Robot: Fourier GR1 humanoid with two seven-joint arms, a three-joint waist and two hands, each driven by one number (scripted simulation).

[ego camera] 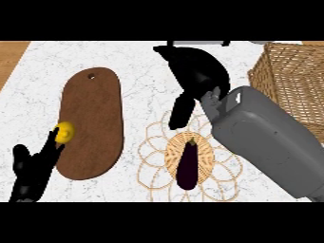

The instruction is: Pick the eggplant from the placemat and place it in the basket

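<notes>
Purple eggplant (187, 163) lies on the woven placemat (152, 148), at six o'clock from the right hand (196, 71), whose relaxed, parted fingers are clear of it.

The eggplant (187, 166) is dark purple, almost black. The placemat (205, 163) has a tan woven centre and a pale looped border. The basket (298, 80) is light-brown wicker. The cutting board (90, 123) is dark brown, and the counter (45, 61) is white with grey veins.
</notes>
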